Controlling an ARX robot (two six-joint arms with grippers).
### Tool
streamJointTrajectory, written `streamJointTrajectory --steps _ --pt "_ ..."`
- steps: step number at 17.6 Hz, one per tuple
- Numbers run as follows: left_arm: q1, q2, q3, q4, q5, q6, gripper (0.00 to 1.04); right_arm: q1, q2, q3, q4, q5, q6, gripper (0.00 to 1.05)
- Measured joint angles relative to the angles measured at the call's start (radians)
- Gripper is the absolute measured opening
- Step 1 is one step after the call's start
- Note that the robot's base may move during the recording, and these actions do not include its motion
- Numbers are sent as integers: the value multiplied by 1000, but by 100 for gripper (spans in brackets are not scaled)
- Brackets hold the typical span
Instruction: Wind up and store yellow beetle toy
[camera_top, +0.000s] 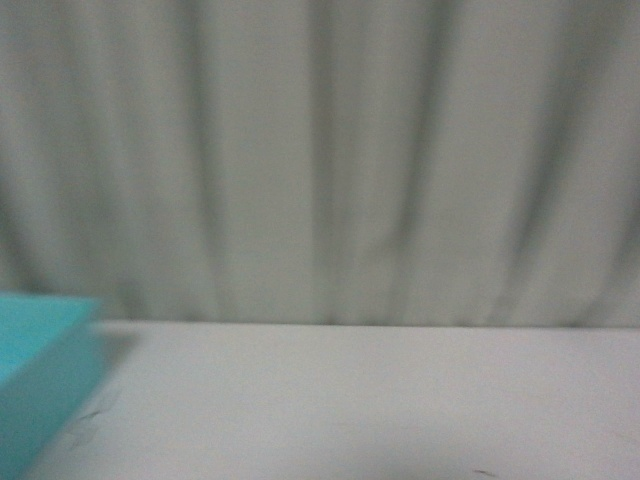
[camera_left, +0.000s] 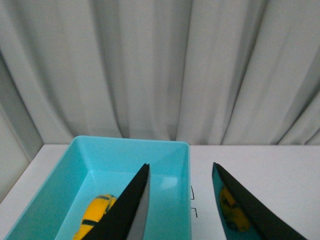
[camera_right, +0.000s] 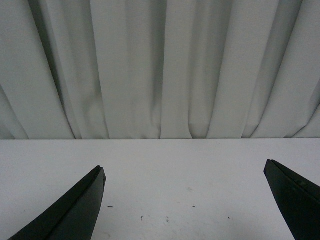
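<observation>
Beetle toy (camera_left: 96, 216) lies inside teal box (camera_left: 75, 150), under left gripper (camera_left: 180, 205), beside one fingertip. Left jaws spread, holding nothing; glossy finger (camera_left: 250, 210) mirrors toy. Right gripper (camera_right: 182, 200) spread wide over bare table (camera_right: 175, 160). Storing step looks done; next move probably calls for lifting left arm clear.

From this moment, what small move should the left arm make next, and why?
Probably lift the left gripper up and away from the teal box. The yellow beetle toy already lies inside on the box floor, the fingers are open with nothing between them, so storing looks done.
</observation>
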Motion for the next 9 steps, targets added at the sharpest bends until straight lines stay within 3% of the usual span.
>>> streamJointTrajectory --steps 3,9 --pt "-137 -162 -74 -7 -112 -31 1 0 0 0 1 0 0 98" --pt "-306 -308 -181 -60 -286 -40 2 0 0 0 1 0 0 98"
